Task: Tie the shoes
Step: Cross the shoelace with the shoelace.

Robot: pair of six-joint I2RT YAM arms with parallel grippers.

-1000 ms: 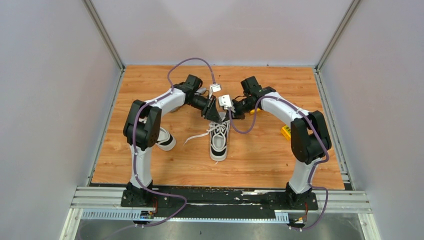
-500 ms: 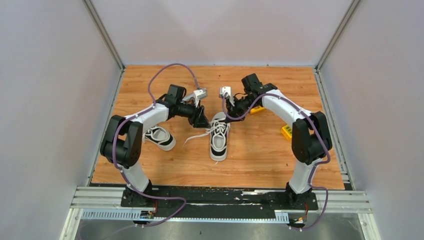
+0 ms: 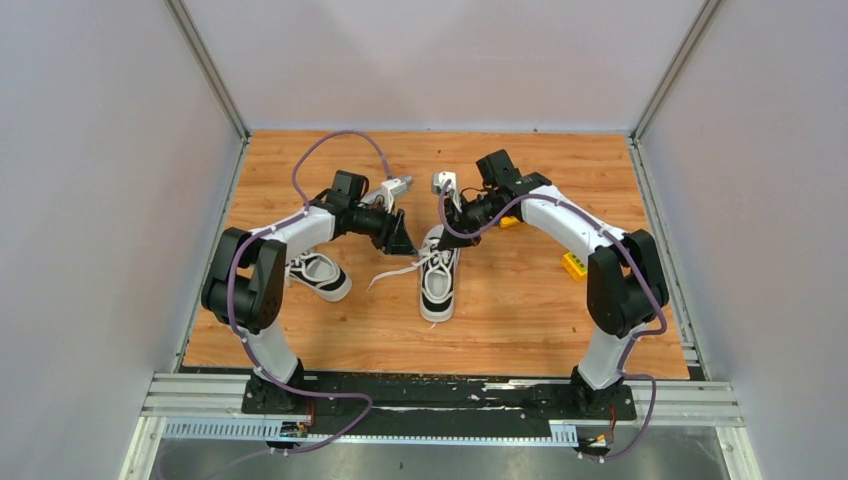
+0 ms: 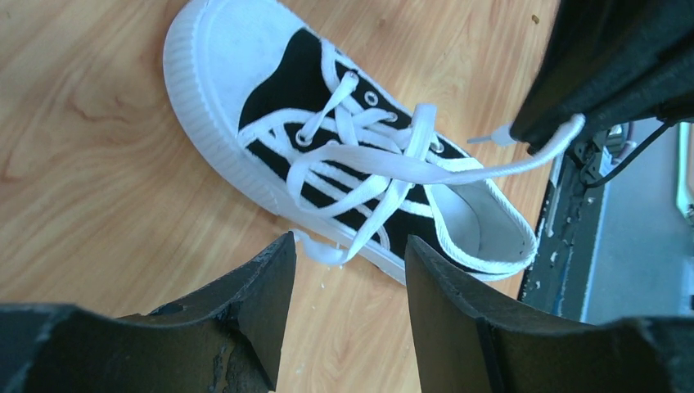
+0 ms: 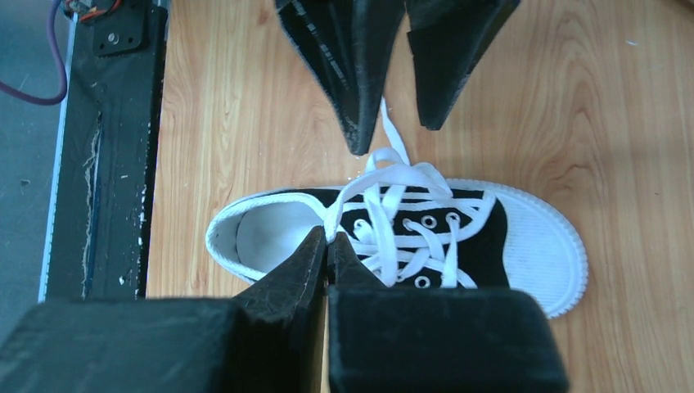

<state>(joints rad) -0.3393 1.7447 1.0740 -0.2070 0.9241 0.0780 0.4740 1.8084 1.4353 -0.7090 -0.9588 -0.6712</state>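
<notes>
One black-and-white shoe (image 3: 438, 282) stands mid-table, toe away from the arms' bases, its white laces (image 4: 385, 164) loosely crossed. My right gripper (image 5: 329, 237) is shut on one lace end above the shoe's opening and holds it slack; the left wrist view shows this lace (image 4: 524, 160) running up to it. My left gripper (image 4: 348, 246) hovers open beside the shoe with nothing between its fingers. The other lace end (image 4: 321, 250) lies on the wood by its left fingertip. The second shoe (image 3: 320, 275) lies to the left, partly behind the left arm.
A yellow block (image 3: 572, 263) lies right of the middle shoe, and another yellow piece (image 3: 511, 220) sits under the right forearm. Grey walls and aluminium posts (image 3: 208, 70) enclose the wooden table (image 3: 520, 310). A black base rail (image 5: 106, 164) runs along the near edge.
My left gripper has drawn back to the left from the shoe's laces and opened. The right gripper, still shut on its lace, has shifted slightly left and toward the near edge.
</notes>
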